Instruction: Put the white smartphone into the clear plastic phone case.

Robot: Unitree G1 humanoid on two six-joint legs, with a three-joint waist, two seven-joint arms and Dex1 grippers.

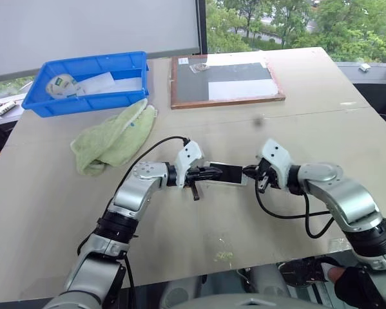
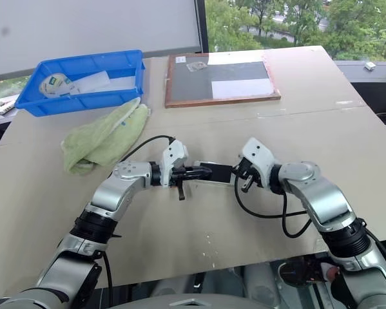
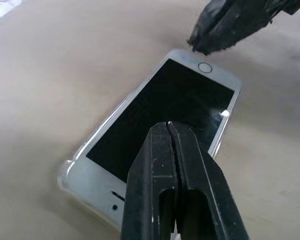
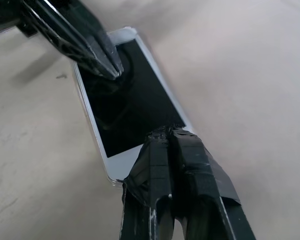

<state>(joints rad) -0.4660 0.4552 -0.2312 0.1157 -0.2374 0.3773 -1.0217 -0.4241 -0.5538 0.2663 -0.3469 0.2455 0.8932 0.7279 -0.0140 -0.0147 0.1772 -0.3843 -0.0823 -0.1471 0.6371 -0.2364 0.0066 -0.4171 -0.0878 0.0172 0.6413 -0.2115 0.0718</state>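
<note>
the white smartphone (image 3: 165, 117) is seen lying face up near the middle of the worktop (image 1: 308, 96), already sitting in the clear plastic phone case (image 3: 68, 170), whose glossy rim shows round the earpiece end. the left hand (image 3: 171, 131), its fingers pressed together with nothing between them, is set over the earpiece end of the screen; the right hand (image 4: 167, 134), likewise closed and empty, is placed at the home-button end. the phone is judged stiff, light and slippery on its glass, and the case thin and springy, so it is best pressed at the corners and white bezels rather than mid-screen. whether every corner has snapped in cannot be told.
</note>
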